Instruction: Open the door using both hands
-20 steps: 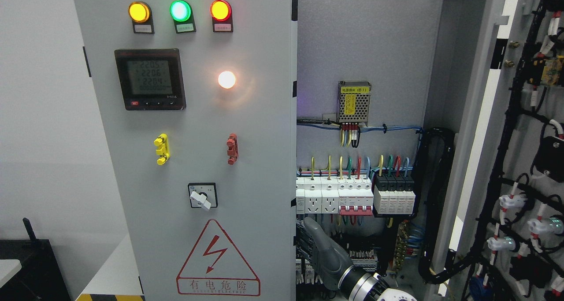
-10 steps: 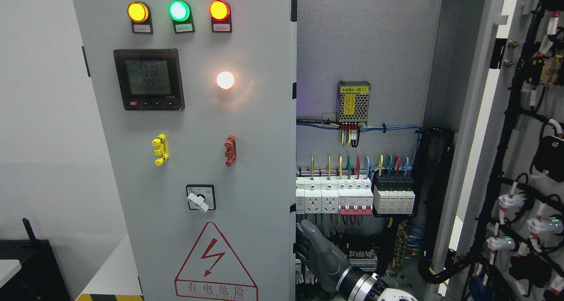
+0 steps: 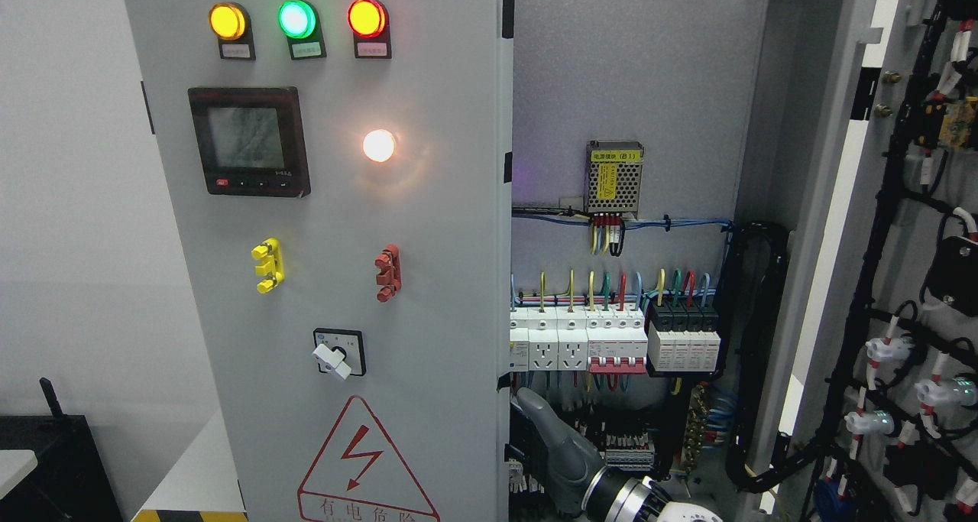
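The grey left door [image 3: 435,224] of the electrical cabinet carries three lamps, a meter, a rotary switch and a red warning triangle. It stands slightly ajar. My right hand [image 3: 529,413] comes up from the bottom edge and lies just inside the door's free edge, low down. Its grey fingers [image 3: 535,411] are stretched out against that edge, and part of them is hidden behind the door. The right door [image 3: 901,277] is swung wide open at the far right, its wired inner side showing. My left arm does not show.
Inside the cabinet are a row of breakers [image 3: 611,346], a mesh-covered power supply [image 3: 613,176] and black cable bundles [image 3: 752,354], all above or to the right of my hand. A white wall and a low dark table [image 3: 53,461] lie to the left of the cabinet.
The left door has swung further out: its lamps, meter and switch have shifted left and the warning triangle has dropped lower. My right hand has moved slightly left with the door's edge.
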